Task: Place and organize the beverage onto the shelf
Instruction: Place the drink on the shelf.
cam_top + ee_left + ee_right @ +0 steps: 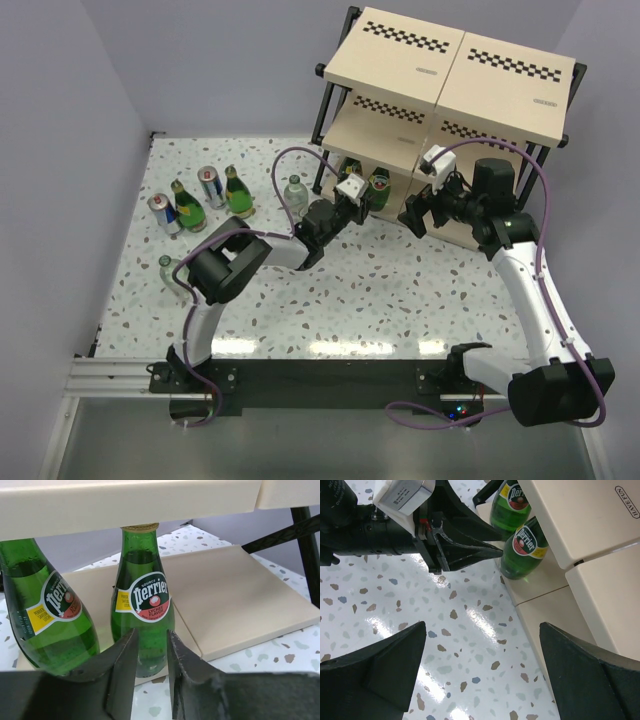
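Two green bottles [142, 605] [45, 615] stand upright on the bottom board of the shelf [240, 595], at its left end. My left gripper [151, 635] is shut with nothing in it. Its tips point at the foot of the nearer bottle [525, 547] from just in front, leaving only a narrow slit between the fingers. My right gripper [482, 665] hangs wide open over the speckled table beside the shelf [580, 515], holding nothing. At the back left of the table wait two more green bottles [188, 205] [237, 192], two cans [163, 213] [211, 186] and two clear bottles [294, 192] [170, 272].
The shelf [450, 70] fills the back right corner, with black frame tubes [305, 545] at its ends. Its middle board hangs low over the bottle caps. Walls close off the left side and the back. Purple cables loop over both arms.
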`<state>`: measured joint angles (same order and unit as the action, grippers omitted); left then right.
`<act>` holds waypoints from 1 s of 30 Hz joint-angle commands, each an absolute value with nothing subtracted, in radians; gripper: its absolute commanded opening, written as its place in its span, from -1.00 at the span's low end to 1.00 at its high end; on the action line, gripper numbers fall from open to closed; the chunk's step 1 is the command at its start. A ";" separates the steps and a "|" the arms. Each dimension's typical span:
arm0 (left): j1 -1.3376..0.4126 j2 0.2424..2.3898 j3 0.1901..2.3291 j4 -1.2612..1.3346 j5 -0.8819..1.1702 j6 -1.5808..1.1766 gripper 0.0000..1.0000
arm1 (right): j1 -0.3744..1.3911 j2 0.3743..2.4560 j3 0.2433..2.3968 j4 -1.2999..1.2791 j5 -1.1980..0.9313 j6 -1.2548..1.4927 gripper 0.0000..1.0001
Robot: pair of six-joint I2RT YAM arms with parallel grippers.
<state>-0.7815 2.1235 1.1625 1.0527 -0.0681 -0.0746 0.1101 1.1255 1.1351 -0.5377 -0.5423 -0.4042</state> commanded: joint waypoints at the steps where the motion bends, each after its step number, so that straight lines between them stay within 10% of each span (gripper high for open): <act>1: -0.785 2.105 1.157 1.137 -0.052 -0.104 -0.37 | 0.106 1.127 1.157 -0.502 -0.565 -0.396 0.98; 30: -0.764 2.220 1.292 1.026 -0.020 -0.132 -0.58 | 0.098 1.131 1.158 -0.503 -0.568 -0.399 0.98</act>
